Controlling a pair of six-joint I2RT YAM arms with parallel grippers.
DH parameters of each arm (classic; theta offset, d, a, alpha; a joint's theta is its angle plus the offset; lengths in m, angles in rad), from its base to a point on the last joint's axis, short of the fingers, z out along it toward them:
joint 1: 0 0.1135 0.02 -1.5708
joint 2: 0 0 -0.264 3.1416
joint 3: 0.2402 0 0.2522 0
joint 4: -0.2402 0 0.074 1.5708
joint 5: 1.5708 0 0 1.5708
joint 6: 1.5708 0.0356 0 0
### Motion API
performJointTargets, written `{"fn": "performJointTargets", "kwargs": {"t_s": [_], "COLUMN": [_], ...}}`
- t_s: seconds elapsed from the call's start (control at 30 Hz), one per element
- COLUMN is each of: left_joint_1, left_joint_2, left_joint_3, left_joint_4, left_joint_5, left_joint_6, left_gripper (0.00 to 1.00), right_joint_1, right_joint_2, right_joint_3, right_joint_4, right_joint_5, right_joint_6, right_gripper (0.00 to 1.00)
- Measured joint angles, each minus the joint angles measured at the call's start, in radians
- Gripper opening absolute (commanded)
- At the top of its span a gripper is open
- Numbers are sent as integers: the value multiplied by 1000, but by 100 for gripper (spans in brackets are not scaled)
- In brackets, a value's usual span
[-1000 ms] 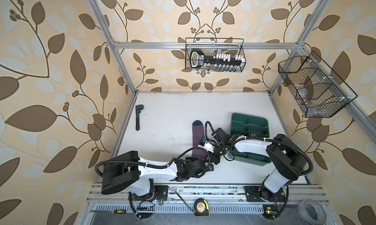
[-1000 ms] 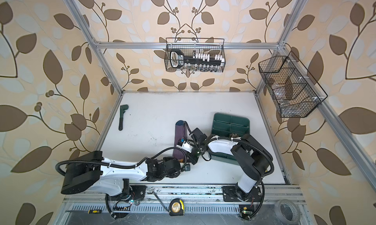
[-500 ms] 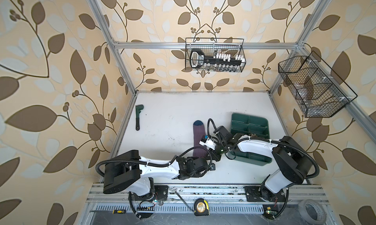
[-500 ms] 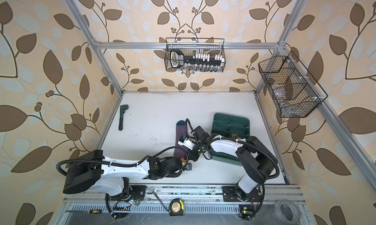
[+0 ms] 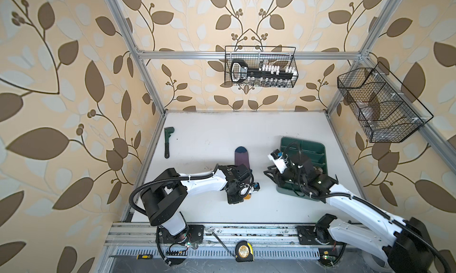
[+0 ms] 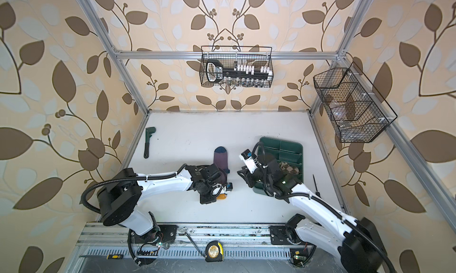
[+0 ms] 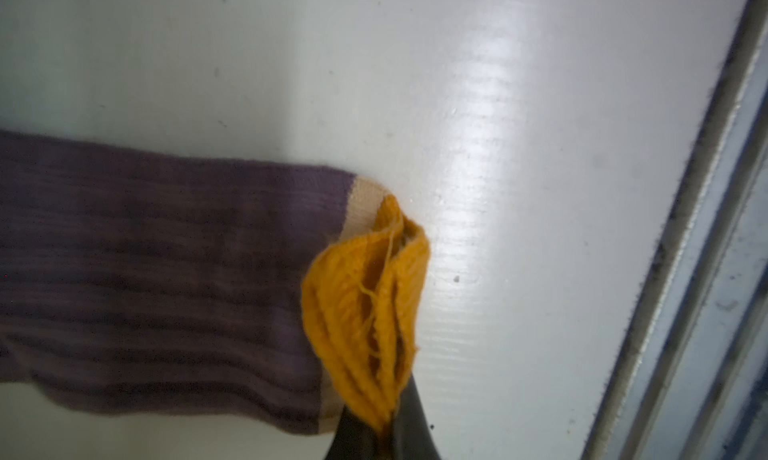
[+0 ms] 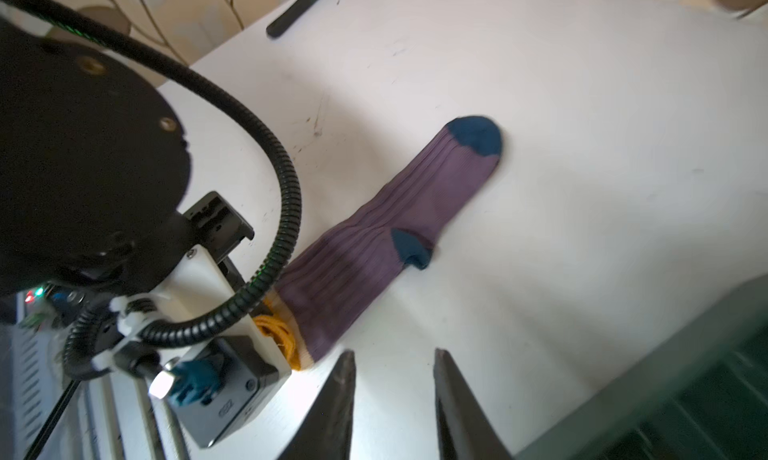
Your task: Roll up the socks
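The purple ribbed sock (image 5: 241,158) lies flat on the white table in both top views, navy toe pointing away, navy heel (image 8: 409,245) on its right side. My left gripper (image 7: 384,420) is shut on the sock's mustard-yellow cuff (image 7: 365,304), which is bunched up between the fingers. To the right of the cuff, my right gripper (image 8: 392,354) hovers open over bare table with nothing between its fingers. The beige argyle sock (image 6: 290,169) lies in the green tray (image 6: 283,143), partly hidden by the right arm.
A dark green wrench (image 5: 167,142) lies near the left wall. Two wire baskets (image 5: 260,66) (image 5: 380,106) hang on the back and right walls. A tape measure (image 5: 244,252) and a screwdriver (image 5: 143,256) rest on the front rail. A thin tool (image 6: 315,183) lies right of the tray.
The left gripper has shut on the yellow cuff. The right gripper has let go, opened and drawn back to the right, away from the sock.
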Motion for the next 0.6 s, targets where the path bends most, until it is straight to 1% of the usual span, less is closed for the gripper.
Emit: {"fn": "performJointTargets", "kwargs": {"t_s": [0.07,0.13,0.17,0.23,0.3,0.37,0.43,0.53,0.6], "left_joint_1": [22,41,48,62,74,80,90,104,111], "left_joint_2": [22,44,55,85,119,157,199,248,270], "left_joint_3": [27,56,70,105,140,178,217,264,283], "left_joint_4": [-32,-63,-76,-104,-130,-158,-185,-219,-237], "left_joint_5": [35,68,82,112,142,171,205,245,268], "left_joint_6": [5,8,9,9,9,9,7,5,3], "left_gripper": [0,0,0,0,0,0,0,0,0], "right_joint_1": [0,-2,-3,2,33,105,230,424,531], "right_joint_2": [-110,-226,-266,-342,-361,-357,-346,-316,-280], "right_joint_3": [-31,-55,-65,-89,-103,-109,-119,-123,-123], "right_joint_4": [4,10,14,26,22,-1,-29,-65,-72], "right_joint_5": [51,58,40,-34,-93,-110,-71,62,167], "right_joint_6": [18,15,6,-27,-66,-121,-207,-350,-458], "right_gripper": [35,35,35,34,33,33,34,34,34]}}
